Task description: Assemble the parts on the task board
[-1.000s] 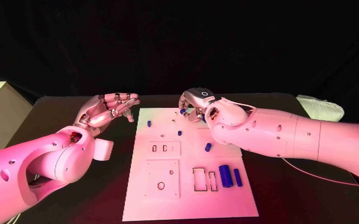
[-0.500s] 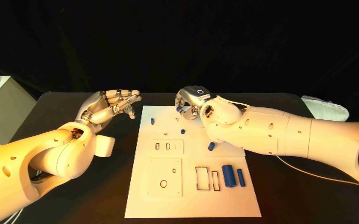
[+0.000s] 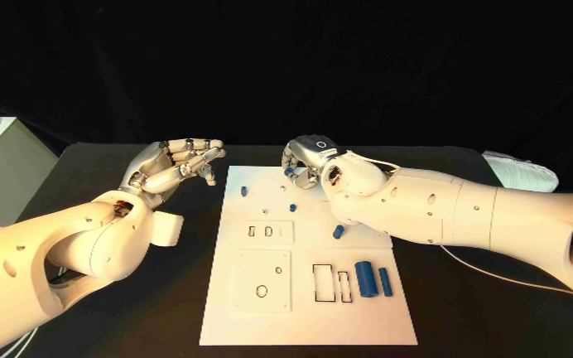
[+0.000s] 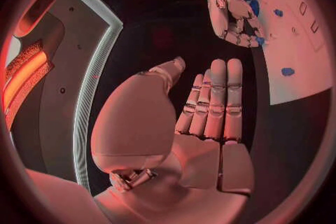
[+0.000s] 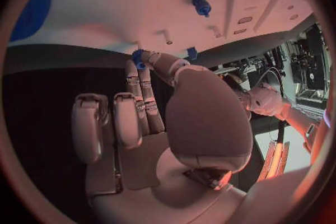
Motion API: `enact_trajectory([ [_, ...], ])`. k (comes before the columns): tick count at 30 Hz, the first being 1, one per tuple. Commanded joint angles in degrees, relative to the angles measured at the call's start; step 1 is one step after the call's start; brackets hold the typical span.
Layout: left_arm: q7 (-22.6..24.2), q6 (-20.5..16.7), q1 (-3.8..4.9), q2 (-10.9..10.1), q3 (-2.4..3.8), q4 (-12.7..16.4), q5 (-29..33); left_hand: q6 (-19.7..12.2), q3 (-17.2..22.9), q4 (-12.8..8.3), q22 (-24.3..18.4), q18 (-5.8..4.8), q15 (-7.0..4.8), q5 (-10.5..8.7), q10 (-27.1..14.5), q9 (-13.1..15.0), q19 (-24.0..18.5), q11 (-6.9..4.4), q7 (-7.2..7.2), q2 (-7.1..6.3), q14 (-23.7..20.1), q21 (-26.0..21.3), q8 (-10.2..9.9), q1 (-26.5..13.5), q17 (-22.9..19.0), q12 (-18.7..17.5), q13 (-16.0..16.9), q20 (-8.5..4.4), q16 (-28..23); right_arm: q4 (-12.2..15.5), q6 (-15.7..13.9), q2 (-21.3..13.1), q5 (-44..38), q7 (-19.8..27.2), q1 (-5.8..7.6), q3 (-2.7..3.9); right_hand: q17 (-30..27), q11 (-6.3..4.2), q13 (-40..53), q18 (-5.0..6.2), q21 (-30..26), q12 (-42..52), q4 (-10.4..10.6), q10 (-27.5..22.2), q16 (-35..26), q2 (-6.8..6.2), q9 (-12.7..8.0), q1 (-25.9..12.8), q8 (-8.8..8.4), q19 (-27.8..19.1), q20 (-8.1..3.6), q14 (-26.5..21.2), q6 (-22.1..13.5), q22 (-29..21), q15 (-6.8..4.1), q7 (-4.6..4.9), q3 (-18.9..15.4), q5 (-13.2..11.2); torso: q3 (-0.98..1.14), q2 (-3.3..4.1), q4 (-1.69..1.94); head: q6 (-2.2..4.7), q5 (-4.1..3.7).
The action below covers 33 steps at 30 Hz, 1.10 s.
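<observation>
The white task board [image 3: 275, 325] lies in the middle of the black table. My right hand [image 3: 308, 162] is at the board's far edge with its fingers curled down, and thumb and fingertip pinch a small blue part [image 5: 138, 59] [image 3: 291, 172]. My left hand [image 3: 179, 163] [image 4: 210, 112] hovers off the board's far left corner, fingers partly curled and side by side, holding nothing. Small blue pegs [image 3: 243, 191] [image 3: 292, 207] stand on the far half of the board. A short blue piece [image 3: 339, 231] lies mid-board, under the right forearm. Two blue cylinders [image 3: 365, 279] [image 3: 384, 281] lie near the right edge.
Rectangular slots [image 3: 322, 283] and a plate with an oval hole [image 3: 262, 273] mark the board's near half. A pale object [image 3: 519, 171] lies at the table's right edge, and a light box [image 3: 12, 163] stands at the left. My right forearm [image 3: 454, 213] crosses the board's right side.
The whole picture has shifted a little, so the camera moved. Against the board, the left hand keeps its place; the right hand has moved a little to the left, and its fingers stay on the small blue part.
</observation>
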Motion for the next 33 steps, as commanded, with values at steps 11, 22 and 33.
enact_trajectory([
  [11,0.2,1.0,0.17,0.1,0.05,0.0,0.0,-0.5,0.2,-0.4,0.1,0.36,0.11,-0.29,-0.4,0.0,-0.4,0.00,0.11,0.52,-0.4,0.4,-0.3,-0.1,-0.1,-0.1,-0.1,-0.06,0.4,1.2,2.5,-0.5,-2.0,-0.4,-0.03,0.00,0.2,-1.97,2.1,-0.80,0.4,0.2,-0.2,2.4,0.4,2.12,0.3,2.0,0.30,2.7,-0.34,2.4,0.0,6.8,-0.35,0.22,0.4,0.3,-0.06,0.12,0.02,-0.21,0.13],
  [22,0.2,1.0,0.18,0.2,0.05,0.0,0.0,-0.5,0.2,-0.4,0.1,0.36,0.11,-0.29,-0.4,0.0,-0.4,0.00,0.11,0.52,-0.4,0.4,-0.3,-0.1,-0.1,-0.1,-0.1,-0.06,0.4,0.7,2.4,0.3,-2.0,-0.2,-0.03,0.00,0.0,-1.96,2.2,-0.77,0.3,0.1,-0.2,2.4,0.4,2.06,0.5,1.8,0.37,2.6,-0.33,2.3,0.0,6.6,-0.33,0.25,0.4,0.3,-0.17,0.25,0.07,-0.11,0.09],
  [33,0.2,1.0,0.20,0.1,0.05,0.0,0.0,-0.5,0.2,-0.4,0.1,0.36,0.11,-0.29,-0.4,0.0,-0.4,0.00,0.11,0.52,-0.4,0.4,-0.3,-0.1,-0.1,-0.1,-0.1,-0.06,0.4,-0.6,2.6,0.9,-1.9,-0.2,-0.03,-0.01,-0.1,-1.93,2.2,-0.75,0.2,0.1,-0.1,2.3,0.4,2.02,0.7,1.5,0.42,2.6,-0.31,2.3,-0.1,6.5,-0.32,0.26,0.3,0.2,-0.21,0.31,0.01,-0.24,0.19],
])
